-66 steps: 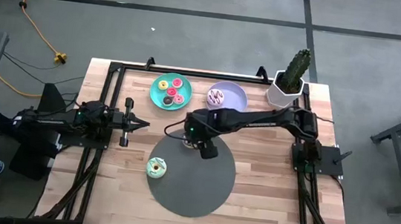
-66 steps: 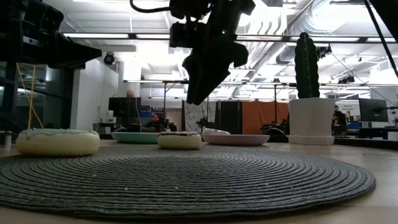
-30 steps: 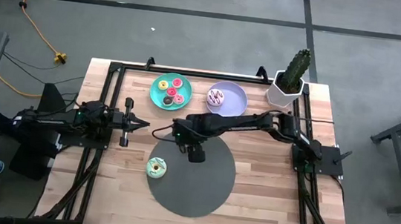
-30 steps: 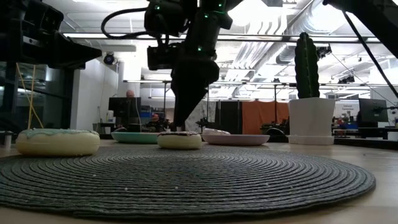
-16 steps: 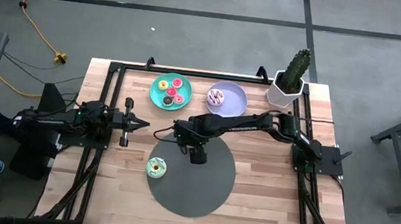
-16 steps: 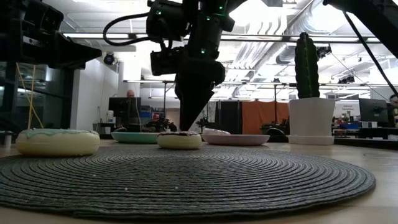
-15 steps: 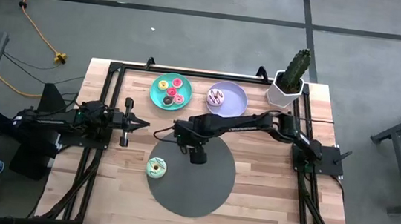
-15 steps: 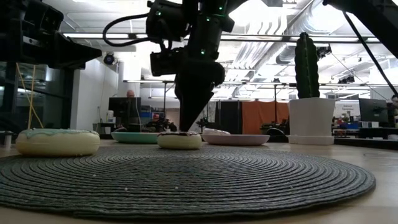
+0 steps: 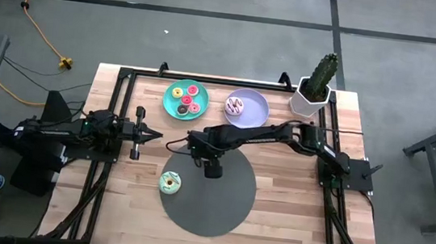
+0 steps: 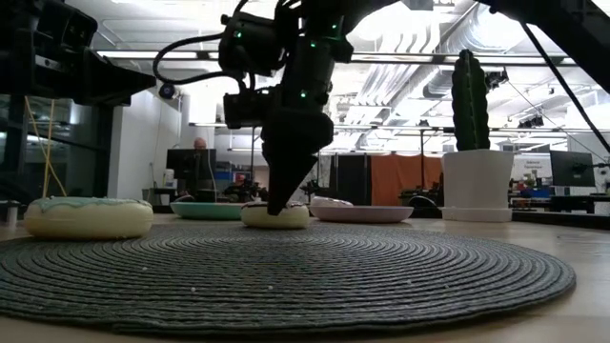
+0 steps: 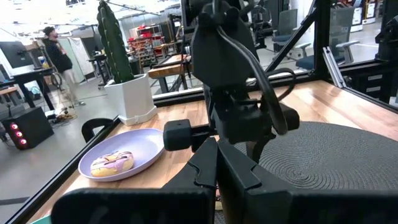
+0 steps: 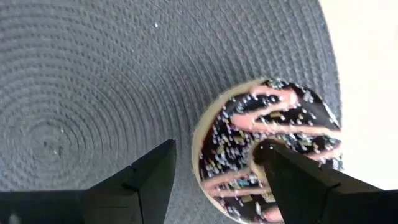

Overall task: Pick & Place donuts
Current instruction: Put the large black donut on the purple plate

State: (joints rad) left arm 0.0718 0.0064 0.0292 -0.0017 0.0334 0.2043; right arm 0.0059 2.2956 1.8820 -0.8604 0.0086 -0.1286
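The chocolate-sprinkled donut (image 12: 283,118) with pink icing stripes lies flat at the far-left rim of the grey mat (image 9: 217,207), and it also shows in the low view (image 10: 291,216). My right gripper (image 12: 217,148) is open and points down over it. One fingertip (image 12: 273,155) is at the donut's hole; the other fingertip (image 12: 163,158) stands outside its rim over the mat. The green-iced donut (image 9: 169,183) lies on the mat's left side. Small donuts (image 9: 185,100) sit on the teal plate, and the pink-striped donut (image 9: 234,105) sits on the lilac plate. My left gripper (image 9: 154,136) waits shut at the table's left. My right gripper comes at the chocolate-sprinkled donut from above, pointing down, straddling the side of the ring (image 12: 224,146) between hole and outer rim. The donut lies flat on the mat. I cannot tell whether either finger touches it.
A potted cactus (image 9: 314,87) stands at the far-right corner. The teal plate (image 9: 169,92) and lilac plate (image 9: 258,108) sit along the far edge. The near and right parts of the mat and the wood on the table's right carry nothing.
My right gripper has come down from just above the chocolate-sprinkled donut until its fingertips are level with it, shifting slightly toward the table's left. The donut has stayed in place.
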